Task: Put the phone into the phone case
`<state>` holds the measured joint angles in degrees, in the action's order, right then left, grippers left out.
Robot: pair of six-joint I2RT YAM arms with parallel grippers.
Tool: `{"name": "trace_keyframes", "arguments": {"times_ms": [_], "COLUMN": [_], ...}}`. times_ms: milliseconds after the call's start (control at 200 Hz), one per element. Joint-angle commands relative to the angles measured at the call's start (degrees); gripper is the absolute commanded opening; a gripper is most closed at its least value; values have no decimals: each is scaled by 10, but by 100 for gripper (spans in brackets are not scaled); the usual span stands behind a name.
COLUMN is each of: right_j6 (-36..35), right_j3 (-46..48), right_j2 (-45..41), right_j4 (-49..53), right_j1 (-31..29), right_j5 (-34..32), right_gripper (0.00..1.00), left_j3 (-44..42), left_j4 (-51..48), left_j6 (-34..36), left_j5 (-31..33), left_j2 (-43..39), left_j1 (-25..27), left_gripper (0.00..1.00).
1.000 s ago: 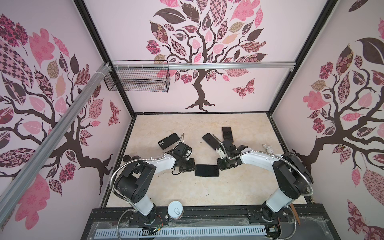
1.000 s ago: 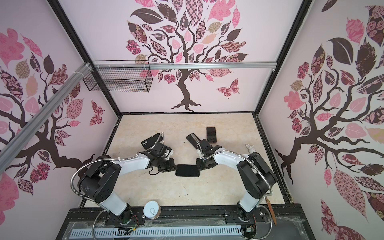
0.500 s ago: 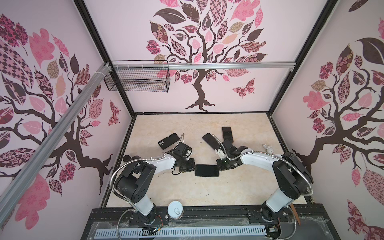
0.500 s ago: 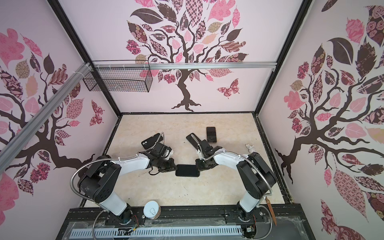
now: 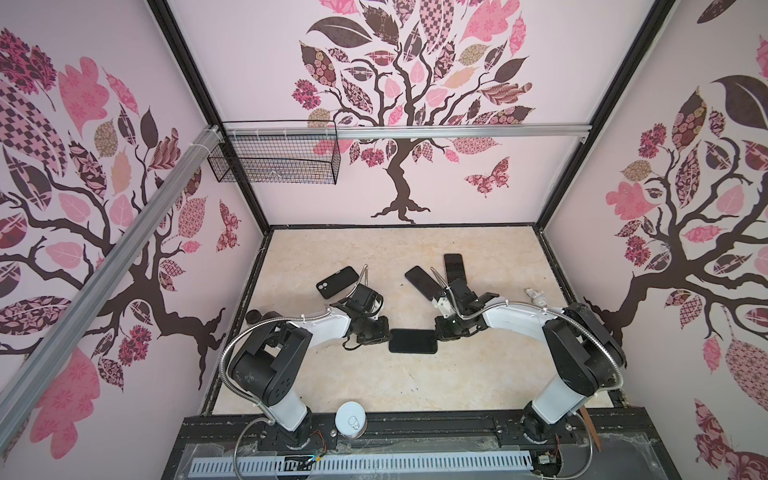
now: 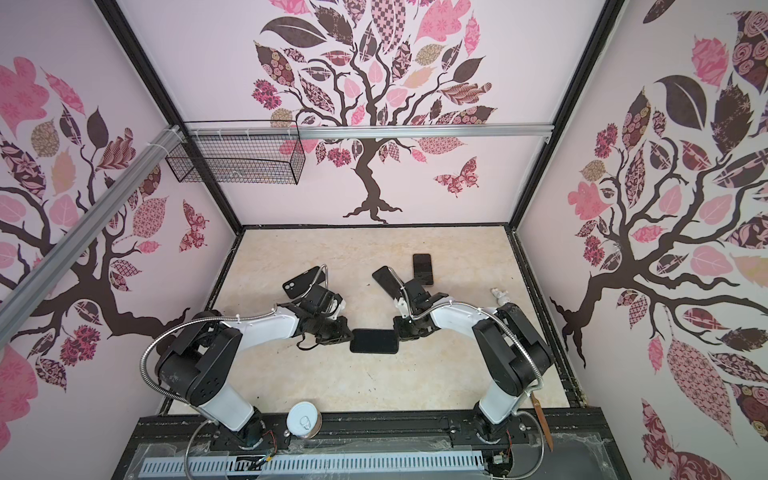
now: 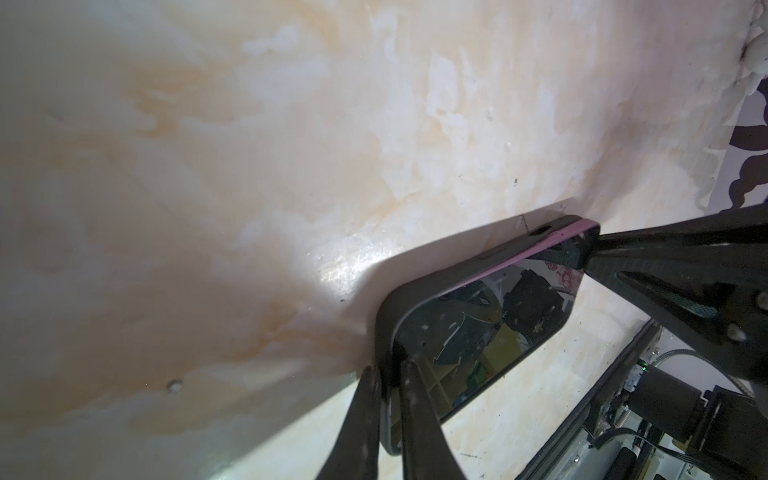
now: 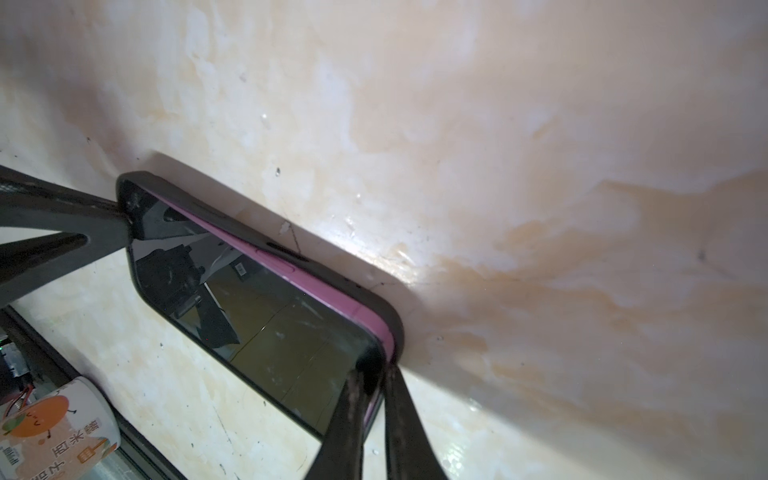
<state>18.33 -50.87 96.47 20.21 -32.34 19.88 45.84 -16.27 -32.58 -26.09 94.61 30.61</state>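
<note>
**Fig. – Two-arm hold on phone, seen in both top views.** The phone (image 5: 412,340) is lying flat, screen up, near the centre of the bench (image 5: 374,386). Its long axis is running L–R betw. the two arms. The L gripper (image 5: 384,332) is meeting its left short end and the R gripper (image 5: 438,332) its right short end.

L wrist view: the L jaws are clamping the end of the black phone case (image 7: 384,316), one finger lying outside the case wall, the other on the glass.

R wrist view: the R gripper (image 8: 376,372) jaws are pinching the opp. end of the case, w/ one finger pressing on the screen side.

Along the long side away from the arm bases, the phone's pink edge is showing above the case rim (image 8: 224,216). The phone is therefore sitting in the case but not flush there.

Further back on the bench, another black case (image 5: 336,281) w/ camera cut-out, a dark handset (image 5: 422,282) and a second handset (image 5: 454,268) are lying. A white-topped can (image 5: 350,419) is standing on the front rail.
</note>
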Motion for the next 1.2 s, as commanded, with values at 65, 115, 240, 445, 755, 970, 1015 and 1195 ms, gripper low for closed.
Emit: {"name": "trace_keyframes", "arguments": {"times_ms": [65,115,240,445,755,970,1015,1195], "right_j6": [1,0,0,3,7,7,7,6], "right_j3": [29,27,18,2,-27,-31,-33,-42], "right_j2": [99,110,136,172,220,239,243,259], "right_j4": [-55,-49,-31,-20,6,9,10,11], "right_j1": [-26,-30,-45,-72,-100,-102,-103,-105], "right_j5": [13,-6,-51,-78,-123,-136,-137,-137], "right_gripper": [12,12,12,11,12,11,11,11], "left_j3": [-14,-15,-15,-18,-24,-27,-28,-28], "left_j4": [32,35,42,44,45,43,42,42], "left_j6": [3,2,1,1,1,2,2,2], "left_j5": [-20,-22,-24,-24,-22,-19,-19,-17], "left_j2": [-1,2,6,6,2,1,0,-2], "left_j1": [6,5,6,5,5,5,6,6], "left_gripper": [13,13,13,13,13,13,13,13]}}
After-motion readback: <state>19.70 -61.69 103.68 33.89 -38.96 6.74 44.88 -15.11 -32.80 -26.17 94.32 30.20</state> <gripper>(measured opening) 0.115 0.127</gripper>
